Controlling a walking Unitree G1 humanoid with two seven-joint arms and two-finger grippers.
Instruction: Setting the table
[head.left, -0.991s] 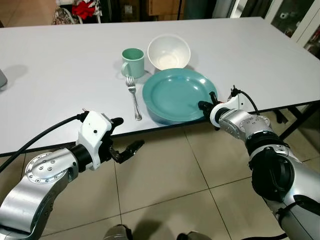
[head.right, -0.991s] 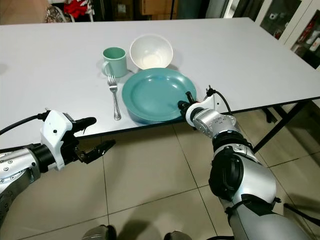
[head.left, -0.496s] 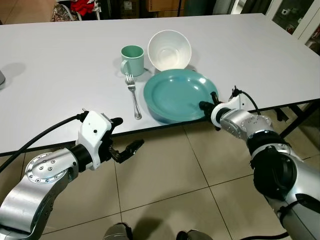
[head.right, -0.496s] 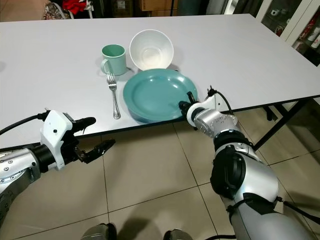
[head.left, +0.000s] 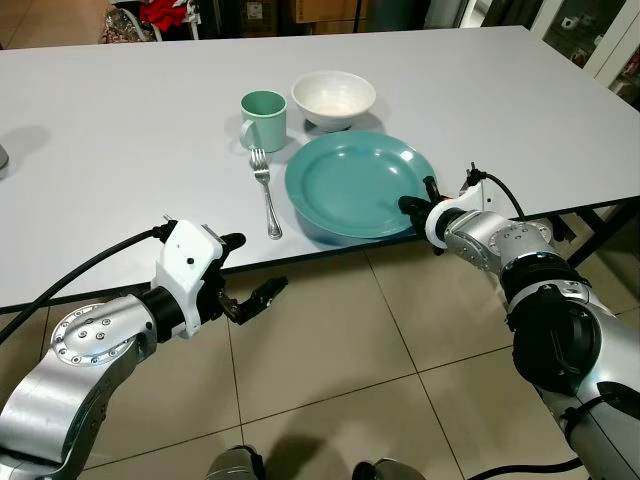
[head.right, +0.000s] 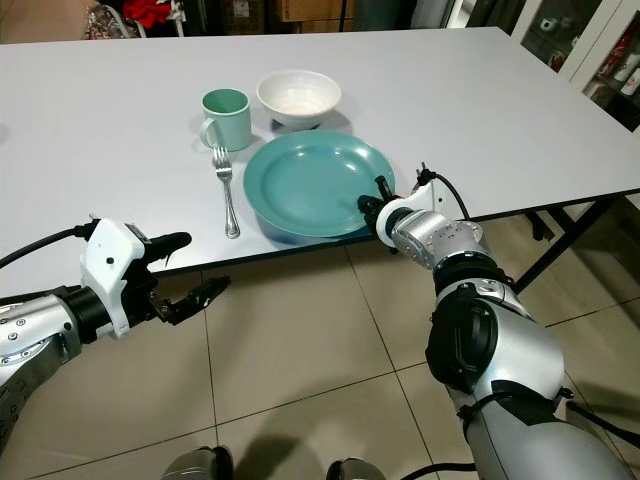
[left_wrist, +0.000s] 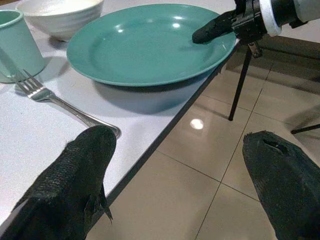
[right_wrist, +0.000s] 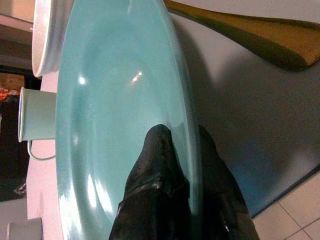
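A teal plate (head.left: 355, 185) lies near the front edge of the white table (head.left: 120, 150). My right gripper (head.left: 412, 205) is shut on its near right rim, one finger (right_wrist: 160, 170) on top and the other underneath. In the left wrist view the plate (left_wrist: 145, 45) casts a broad shadow, its near edge raised a little. A white bowl (head.left: 333, 98) stands flat just behind the plate, and a teal mug (head.left: 264, 117) stands to its left. A fork (head.left: 268, 195) lies left of the plate. My left gripper (head.left: 260, 263) hangs open just out from the table's front edge, above table height, holding nothing.
The table's dark legs (head.left: 590, 215) stand at the right, over a tiled floor (head.left: 330, 380). A grey object (head.left: 3, 160) shows at the table's far left edge. Furniture and a red item (head.left: 165, 15) are behind the table.
The bowl, earlier tipped up against the plate's far rim, now sits flat on the table behind it. The right gripper stayed on the rim. The left arm has not moved.
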